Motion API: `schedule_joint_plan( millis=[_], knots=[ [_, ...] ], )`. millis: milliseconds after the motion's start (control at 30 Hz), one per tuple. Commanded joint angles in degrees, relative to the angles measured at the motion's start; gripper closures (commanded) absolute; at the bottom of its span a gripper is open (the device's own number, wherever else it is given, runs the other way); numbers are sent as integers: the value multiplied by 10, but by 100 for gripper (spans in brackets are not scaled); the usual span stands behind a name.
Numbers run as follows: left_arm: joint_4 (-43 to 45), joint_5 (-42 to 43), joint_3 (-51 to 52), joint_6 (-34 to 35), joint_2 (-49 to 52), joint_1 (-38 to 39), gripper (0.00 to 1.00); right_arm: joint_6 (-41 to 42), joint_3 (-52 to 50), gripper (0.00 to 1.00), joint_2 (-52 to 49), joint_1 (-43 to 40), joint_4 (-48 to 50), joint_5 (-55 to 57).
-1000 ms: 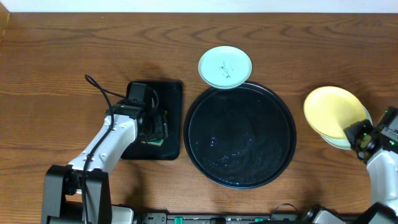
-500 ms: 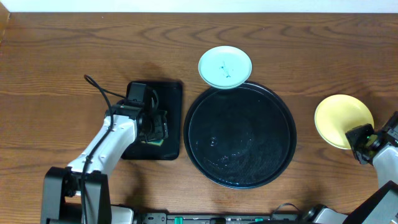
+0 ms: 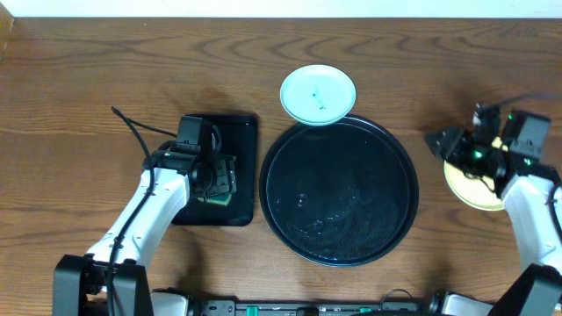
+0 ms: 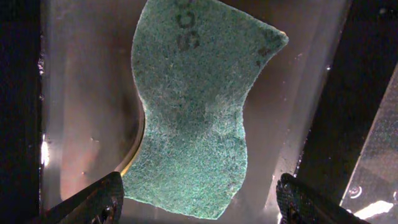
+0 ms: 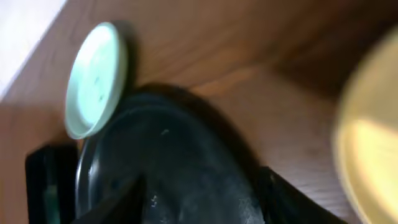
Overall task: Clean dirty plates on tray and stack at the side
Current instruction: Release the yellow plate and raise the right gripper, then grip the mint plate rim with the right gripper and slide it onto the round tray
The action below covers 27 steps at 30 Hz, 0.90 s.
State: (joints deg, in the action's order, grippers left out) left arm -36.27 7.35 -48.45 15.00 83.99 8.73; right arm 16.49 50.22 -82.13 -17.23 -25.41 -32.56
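Note:
One mint-blue plate (image 3: 318, 95) with a small dark mark lies at the back, overlapping the far rim of the empty round black tray (image 3: 338, 202). The yellow plate (image 3: 479, 183) lies on another plate at the right, and my right gripper (image 3: 448, 144) hovers open over its left edge, holding nothing. The right wrist view shows the mint plate (image 5: 96, 78), the tray (image 5: 174, 162) and a blurred yellow plate (image 5: 373, 124), with my right gripper (image 5: 199, 199) empty. My left gripper (image 4: 199, 208) stands open just above a green sponge (image 4: 199, 106).
A small rectangular black tray (image 3: 241, 140) left of the round tray holds the sponge (image 3: 224, 195), with my left gripper (image 3: 219, 175) over it. Bare wood tabletop (image 3: 105, 88) spreads to the left and back. A cable loops off the left arm.
My right gripper has opened and let go of the yellow plate, which now lies on another plate. The right arm has swung up and back over the plate. The left arm has barely moved.

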Motion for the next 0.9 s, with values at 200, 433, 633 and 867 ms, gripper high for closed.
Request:
schedule_joint_plan(
  millis=[200, 433, 633, 867],
  knots=[
    [-4, 1, -11, 0, -5, -3, 21, 39, 221, 42, -29, 161, -156, 62],
    [-4, 1, -11, 0, -5, -3, 21, 79, 276, 42, -82, 238, -121, 116],
    [-4, 1, -11, 0, -5, -3, 21, 200, 276, 41, -177, 295, -62, 118],
    [-4, 1, -11, 0, -5, -3, 21, 354, 276, 39, -275, 338, -20, 174]
  ],
)
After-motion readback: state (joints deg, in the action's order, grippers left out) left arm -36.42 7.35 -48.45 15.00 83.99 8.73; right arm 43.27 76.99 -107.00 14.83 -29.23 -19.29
